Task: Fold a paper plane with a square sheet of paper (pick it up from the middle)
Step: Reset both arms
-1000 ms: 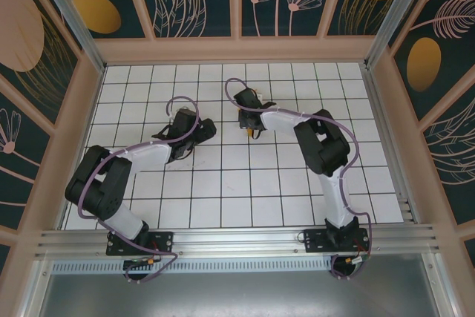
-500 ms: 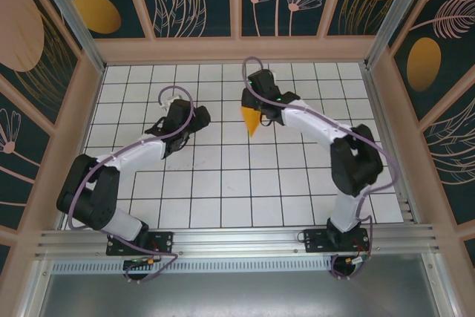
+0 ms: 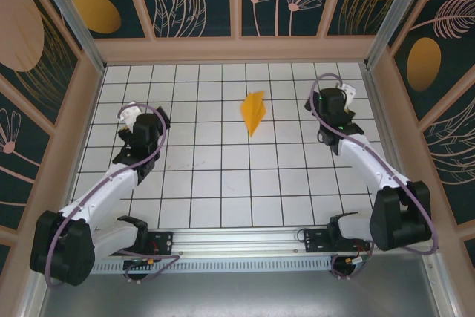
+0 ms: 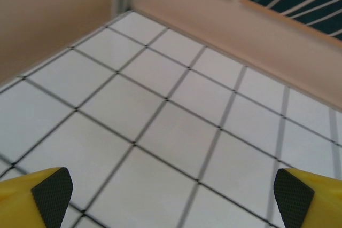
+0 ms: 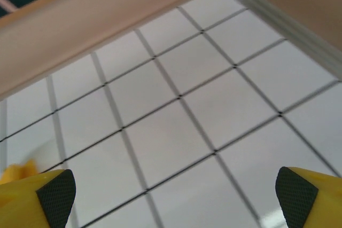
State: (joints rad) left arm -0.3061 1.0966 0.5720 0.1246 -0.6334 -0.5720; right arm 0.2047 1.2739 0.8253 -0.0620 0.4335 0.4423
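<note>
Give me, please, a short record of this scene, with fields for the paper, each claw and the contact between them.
paper plane: orange-yellow pointed wedge, lying on the table, tip toward the arms' bases
left claw: open, empty, above bare tiles to the left of the plane
right claw: open, empty, above bare tiles to the right of the plane
contact: neither claw touches the plane

Bright even light, faint shadows, wrist views softly blurred
</note>
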